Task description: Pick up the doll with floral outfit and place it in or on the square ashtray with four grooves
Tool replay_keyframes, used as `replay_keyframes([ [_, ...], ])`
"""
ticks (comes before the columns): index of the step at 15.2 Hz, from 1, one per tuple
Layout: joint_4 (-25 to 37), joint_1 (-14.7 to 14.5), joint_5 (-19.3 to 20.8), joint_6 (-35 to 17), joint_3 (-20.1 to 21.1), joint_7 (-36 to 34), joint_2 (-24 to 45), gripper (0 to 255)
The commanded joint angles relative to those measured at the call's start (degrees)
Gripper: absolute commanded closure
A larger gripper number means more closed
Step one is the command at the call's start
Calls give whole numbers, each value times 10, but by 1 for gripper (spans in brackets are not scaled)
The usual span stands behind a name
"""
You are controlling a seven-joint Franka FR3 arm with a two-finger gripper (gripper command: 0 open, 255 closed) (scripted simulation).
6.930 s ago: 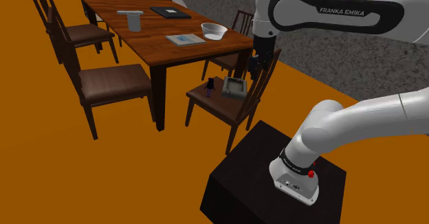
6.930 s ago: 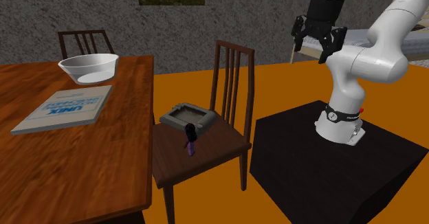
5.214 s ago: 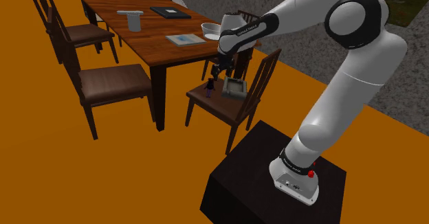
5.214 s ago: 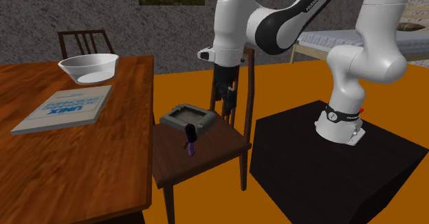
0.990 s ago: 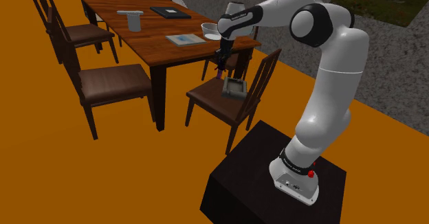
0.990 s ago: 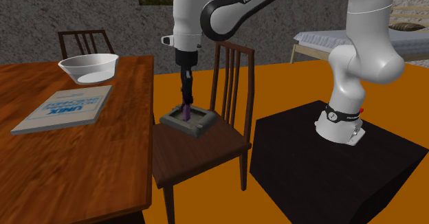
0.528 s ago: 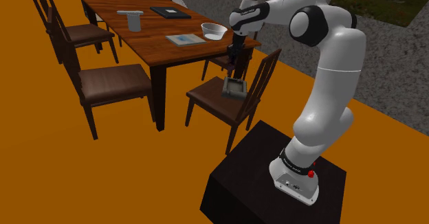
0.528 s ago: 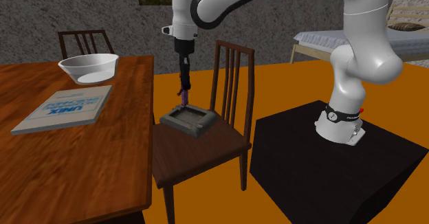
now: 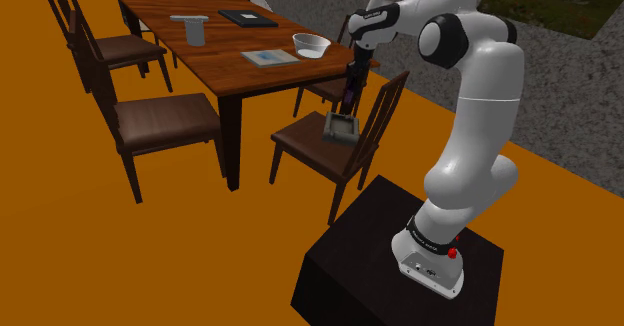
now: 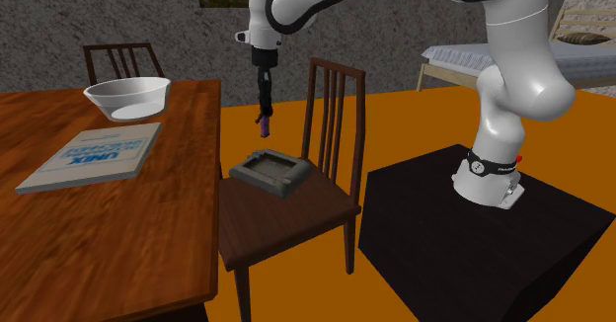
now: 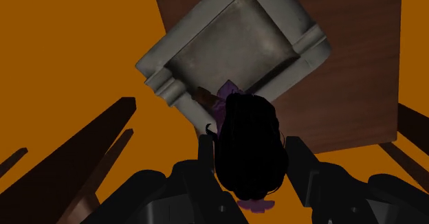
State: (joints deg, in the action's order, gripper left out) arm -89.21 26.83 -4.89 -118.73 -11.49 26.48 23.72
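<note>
The doll [image 11: 251, 147], with black hair and a purple outfit, hangs in the air, and my gripper [image 11: 252, 159] is shut on it. In the second exterior view the doll [image 10: 264, 124] dangles from the gripper [image 10: 263, 111] well above the ashtray [image 10: 272, 170]. The square grey ashtray [image 11: 237, 44] with grooved rims lies on the chair seat [image 11: 357, 64], below the doll and a little ahead of it. In the shoulder view the gripper [image 9: 351, 90] holds the doll [image 9: 348, 102] just above and behind the ashtray [image 9: 341, 126].
The ashtray's wooden chair [image 10: 296, 221] has a tall slatted back [image 10: 334, 113] close beside the gripper. A dining table [image 9: 230, 49] carries a white bowl [image 10: 125, 97], a book [image 10: 94, 154], a grey object [image 9: 190, 27] and a dark flat item [image 9: 247, 17]. More chairs [image 9: 165, 119] stand around; orange floor surrounds.
The gripper has risen with the doll and carried it toward the shoulder view's right, from low near the ashtray's edge to high above the ashtray.
</note>
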Motion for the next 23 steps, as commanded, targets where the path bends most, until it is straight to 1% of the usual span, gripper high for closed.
replay_keyframes([
  [1, -1, 2, -2, -8, 0, 4, 7, 255],
  [10, -37, 4, -8, -67, 4, 8, 30, 255],
  [20, -64, 6, -17, -128, 9, 13, 65, 255],
  [23, -65, 7, -18, -132, 9, 14, 68, 255],
])
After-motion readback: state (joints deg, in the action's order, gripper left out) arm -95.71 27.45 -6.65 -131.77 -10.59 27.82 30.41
